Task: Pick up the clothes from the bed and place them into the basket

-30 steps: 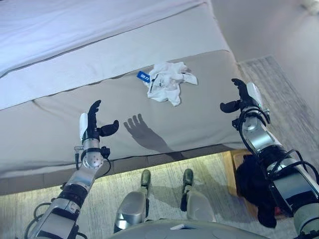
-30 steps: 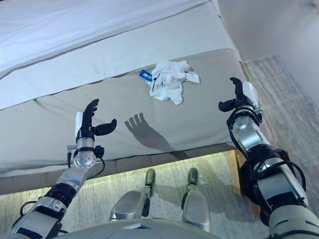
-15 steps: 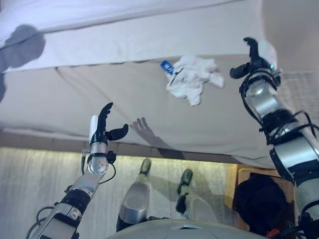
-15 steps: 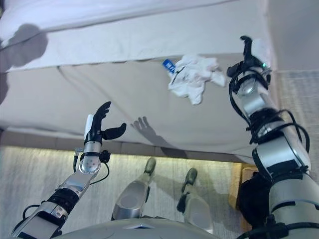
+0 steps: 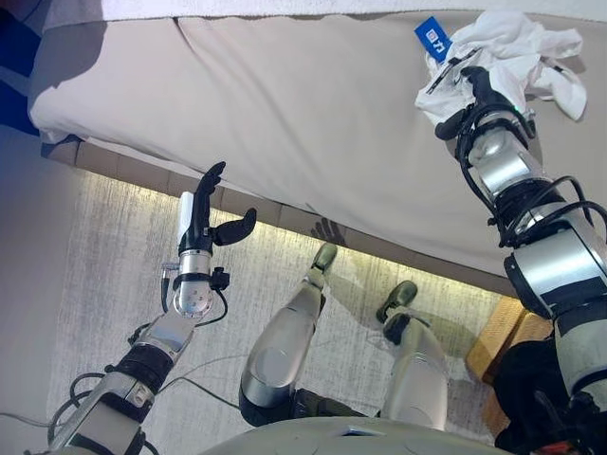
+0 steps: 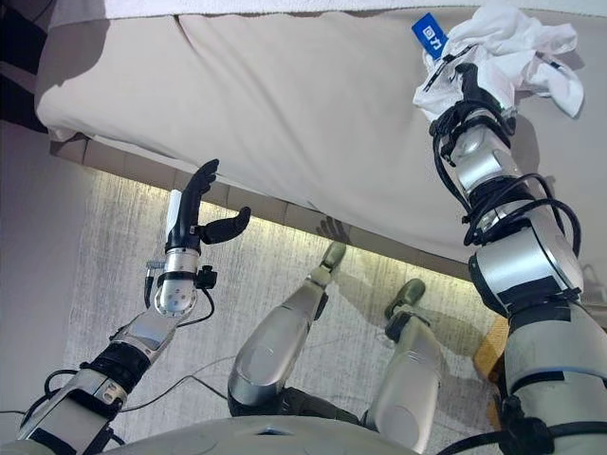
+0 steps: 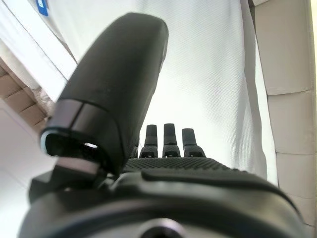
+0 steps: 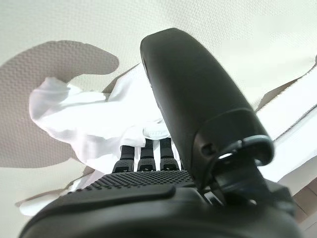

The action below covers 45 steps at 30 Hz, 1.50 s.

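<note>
Left eye view: the robot's right hand (image 5: pixel 477 93) reaches far forward over the grey bed (image 5: pixel 313 104) and lies on the near edge of a crumpled white garment (image 5: pixel 507 52). A blue tag (image 5: pixel 432 38) sticks out of the cloth just beside the hand. The fingers are spread and do not grip. The left hand (image 5: pixel 204 216) hangs in the air off the bed's near edge, above the pale rug (image 5: pixel 123 275), fingers straight, thumb spread, holding nothing. Low on the right-arm side, a wooden basket (image 5: pixel 501 341) with dark cloth (image 5: pixel 536 379) in it shows at the picture's corner.

Right eye view: the same scene; the white garment bunches past and around the right hand, touching it.

Left wrist view: the left hand's straight fingers (image 7: pixel 163 139) point at the bare bed cover, well apart from it, released and empty.

Right wrist view: the right hand's fingers (image 8: pixel 148 151) run straight over white cloth, their tips in plain view. The garment lies directly ahead of the palm on the bed cover.
</note>
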### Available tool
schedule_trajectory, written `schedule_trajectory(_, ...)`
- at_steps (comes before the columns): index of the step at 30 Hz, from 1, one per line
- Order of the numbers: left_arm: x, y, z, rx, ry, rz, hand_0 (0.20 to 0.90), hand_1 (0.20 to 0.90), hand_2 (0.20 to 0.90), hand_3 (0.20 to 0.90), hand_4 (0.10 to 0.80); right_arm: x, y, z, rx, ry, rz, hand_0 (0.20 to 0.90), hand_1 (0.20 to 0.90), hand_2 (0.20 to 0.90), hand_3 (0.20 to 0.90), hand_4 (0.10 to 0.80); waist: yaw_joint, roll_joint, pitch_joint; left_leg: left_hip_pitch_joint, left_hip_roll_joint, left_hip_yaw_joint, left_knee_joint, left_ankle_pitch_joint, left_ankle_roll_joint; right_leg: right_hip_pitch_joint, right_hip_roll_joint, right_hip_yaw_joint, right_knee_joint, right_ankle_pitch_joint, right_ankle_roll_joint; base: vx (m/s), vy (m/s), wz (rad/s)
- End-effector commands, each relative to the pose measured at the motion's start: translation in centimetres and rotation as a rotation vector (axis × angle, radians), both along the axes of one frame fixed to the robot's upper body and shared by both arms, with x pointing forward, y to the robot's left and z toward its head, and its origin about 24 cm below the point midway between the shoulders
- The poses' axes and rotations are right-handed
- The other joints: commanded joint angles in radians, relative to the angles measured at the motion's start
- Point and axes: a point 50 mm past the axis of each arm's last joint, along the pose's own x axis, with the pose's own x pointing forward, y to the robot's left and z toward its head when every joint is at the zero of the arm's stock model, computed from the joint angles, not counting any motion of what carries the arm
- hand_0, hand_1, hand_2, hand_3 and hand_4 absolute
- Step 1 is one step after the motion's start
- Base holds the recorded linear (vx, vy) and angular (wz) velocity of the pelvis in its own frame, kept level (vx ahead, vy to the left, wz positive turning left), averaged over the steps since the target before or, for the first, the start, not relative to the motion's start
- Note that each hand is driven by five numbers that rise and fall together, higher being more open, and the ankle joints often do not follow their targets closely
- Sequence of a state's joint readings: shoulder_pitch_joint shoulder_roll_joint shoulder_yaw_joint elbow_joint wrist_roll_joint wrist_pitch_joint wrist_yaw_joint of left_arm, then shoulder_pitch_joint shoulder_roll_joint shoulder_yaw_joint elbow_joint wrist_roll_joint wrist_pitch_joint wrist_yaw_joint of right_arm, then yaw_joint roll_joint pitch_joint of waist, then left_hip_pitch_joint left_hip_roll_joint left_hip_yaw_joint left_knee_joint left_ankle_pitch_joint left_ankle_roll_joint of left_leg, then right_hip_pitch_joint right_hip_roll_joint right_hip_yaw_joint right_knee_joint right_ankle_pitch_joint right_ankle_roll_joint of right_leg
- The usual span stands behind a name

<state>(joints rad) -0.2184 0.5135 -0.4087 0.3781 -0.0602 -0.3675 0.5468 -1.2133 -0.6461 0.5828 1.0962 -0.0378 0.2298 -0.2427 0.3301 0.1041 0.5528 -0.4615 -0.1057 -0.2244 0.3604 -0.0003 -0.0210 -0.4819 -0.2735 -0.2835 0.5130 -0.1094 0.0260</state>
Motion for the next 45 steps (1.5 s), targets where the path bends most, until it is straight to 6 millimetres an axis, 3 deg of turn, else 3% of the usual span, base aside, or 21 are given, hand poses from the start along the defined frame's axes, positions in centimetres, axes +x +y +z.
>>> schedule_trajectory(1,-0.7,0.5,3.6,-0.056,-0.197,-0.040,0.900,0.900,0.900,0.900,0.800,0.0,0.1,4.4,-0.095,-0.079,-0.002,0.900,0.900,0.900,0.900,0.800,0.006,-0.006,-0.033,-0.118,-0.012,0.074,0.179,-0.148,0.066,-0.025,0.023,-0.014,0.177,-0.120,-0.028,0.000,0.000,0.00)
schedule_trajectory(7,-1.1,0.4,4.5,-0.102,-0.238,-0.044,0.900,0.900,0.900,0.900,0.800,-0.9,-2.6,5.6,-0.105,-0.115,-0.169,0.900,0.900,0.900,0.900,0.800,0.019,0.023,-0.033,-0.239,-0.032,0.080,0.300,-0.188,0.083,-0.143,0.013,0.001,0.306,-0.160,-0.038,0.000,0.000,0.01)
schedule_trajectory(15,-2.8,1.3,4.0,-0.122,-0.230,-0.055,0.900,0.900,0.900,0.900,0.800,-3.0,-5.7,9.9,-0.170,-0.226,-0.380,0.900,0.900,0.900,0.900,0.800,0.035,0.047,-0.033,-0.362,-0.041,0.095,0.411,-0.212,0.096,-0.277,0.015,0.016,0.428,-0.198,-0.055,-0.011,0.000,0.03)
schedule_trajectory(16,-3.0,1.4,4.1,-0.124,-0.237,-0.054,0.900,0.900,0.900,0.900,0.800,-3.1,-5.8,10.0,-0.168,-0.231,-0.385,0.764,0.764,0.764,0.741,0.641,0.035,0.046,-0.033,-0.371,-0.041,0.095,0.420,-0.214,0.097,-0.287,0.017,0.018,0.438,-0.201,-0.056,-0.031,-0.021,-0.05)
schedule_trajectory(17,-3.0,1.4,4.2,-0.125,-0.241,-0.054,0.900,0.900,0.900,0.900,0.800,-3.2,-5.8,10.2,-0.172,-0.238,-0.385,0.479,0.479,0.479,0.409,0.309,0.035,0.045,-0.033,-0.372,-0.040,0.096,0.423,-0.215,0.097,-0.289,0.018,0.019,0.442,-0.203,-0.057,-0.027,-0.028,-0.05)
schedule_trajectory(19,-3.0,1.5,4.3,-0.121,-0.245,-0.059,0.900,0.900,0.900,0.900,0.800,-3.2,-5.8,10.5,-0.194,-0.237,-0.376,0.300,0.300,0.300,0.200,0.100,0.035,0.044,-0.033,-0.374,-0.040,0.095,0.434,-0.219,0.098,-0.290,0.018,0.020,0.452,-0.208,-0.060,-0.007,-0.012,-0.02)
schedule_trajectory(27,-2.9,1.6,4.4,-0.120,-0.251,-0.052,0.900,0.900,0.900,0.900,0.800,-3.3,-5.8,10.9,-0.191,-0.278,-0.364,0.300,0.300,0.300,0.200,0.100,0.031,0.039,-0.033,-0.356,-0.038,0.099,0.446,-0.228,0.098,-0.271,0.019,0.019,0.458,-0.214,-0.063,0.000,-0.001,0.00)
schedule_trajectory(35,-2.9,1.9,4.3,-0.106,-0.236,-0.064,0.900,0.900,0.900,0.900,0.800,-3.2,-5.9,10.1,-0.144,-0.287,-0.324,0.300,0.300,0.300,0.200,0.100,0.015,0.003,-0.033,-0.179,-0.006,0.105,0.347,-0.219,0.087,-0.094,0.016,0.009,0.355,-0.189,-0.052,0.011,-0.008,-0.06)
schedule_trajectory(45,-1.6,2.0,5.1,-0.068,-0.241,-0.048,0.900,0.900,0.900,0.900,0.800,-3.6,-7.2,9.2,-0.069,-0.266,-0.292,0.300,0.300,0.300,0.200,0.100,-0.010,-0.070,-0.041,0.122,0.045,0.120,0.118,-0.171,0.064,0.203,0.027,0.009,0.098,-0.130,-0.024,0.019,-0.010,-0.15)
